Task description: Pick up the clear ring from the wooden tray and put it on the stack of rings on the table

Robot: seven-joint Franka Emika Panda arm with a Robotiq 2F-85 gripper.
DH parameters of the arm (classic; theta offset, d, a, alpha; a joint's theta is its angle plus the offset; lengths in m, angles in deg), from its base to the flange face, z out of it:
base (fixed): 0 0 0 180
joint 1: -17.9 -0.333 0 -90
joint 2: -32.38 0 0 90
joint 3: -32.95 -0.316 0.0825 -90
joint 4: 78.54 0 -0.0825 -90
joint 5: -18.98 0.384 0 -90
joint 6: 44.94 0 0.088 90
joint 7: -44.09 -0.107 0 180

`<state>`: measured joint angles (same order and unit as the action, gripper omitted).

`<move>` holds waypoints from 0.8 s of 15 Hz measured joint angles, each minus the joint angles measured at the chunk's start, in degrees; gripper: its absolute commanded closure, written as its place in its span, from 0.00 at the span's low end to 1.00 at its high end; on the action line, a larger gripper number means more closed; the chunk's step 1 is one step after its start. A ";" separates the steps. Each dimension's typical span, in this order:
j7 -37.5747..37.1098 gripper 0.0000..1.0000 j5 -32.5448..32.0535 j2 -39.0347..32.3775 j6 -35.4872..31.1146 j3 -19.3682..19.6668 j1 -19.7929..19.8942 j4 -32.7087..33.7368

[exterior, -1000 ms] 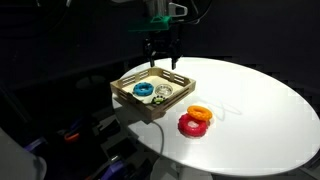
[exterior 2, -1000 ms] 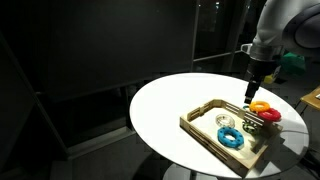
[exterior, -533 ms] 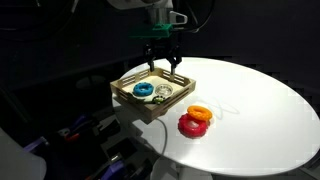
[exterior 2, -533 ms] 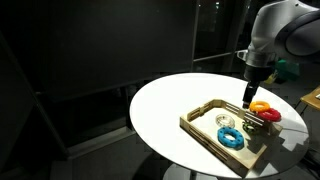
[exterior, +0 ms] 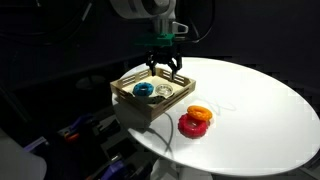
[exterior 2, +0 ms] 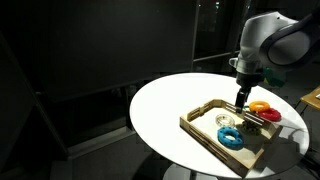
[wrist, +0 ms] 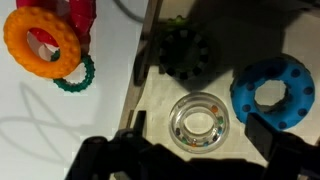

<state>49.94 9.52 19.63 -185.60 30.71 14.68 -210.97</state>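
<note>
One each: clear ring [wrist: 177, 122], blue ring [wrist: 250, 95], dark ring [wrist: 200, 65], orange ring [wrist: 15, 40], red ring [wrist: 80, 15], green ring [wrist: 75, 83], wooden tray [wrist: 150, 100].

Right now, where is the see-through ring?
In the wrist view, the clear ring lies in the wooden tray, just left of the blue ring and near a dark ring.

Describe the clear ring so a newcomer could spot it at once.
On the round white table sits a wooden tray. Inside it, the clear ring lies beside a blue ring and a dark ring; it alone is see-through.
</note>
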 measured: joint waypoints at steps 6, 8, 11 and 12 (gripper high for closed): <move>-0.34 0.00 0.00 -5.53 -0.16 -0.07 -0.28 4.84; -0.70 0.00 0.00 -7.20 -0.34 -0.07 -0.30 6.38; -1.33 0.00 0.00 -9.63 -0.79 -0.03 -0.29 8.44; -1.36 0.00 0.00 -10.33 -0.79 -0.01 -0.29 9.03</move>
<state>48.59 9.52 9.30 -186.39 30.70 14.38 -201.94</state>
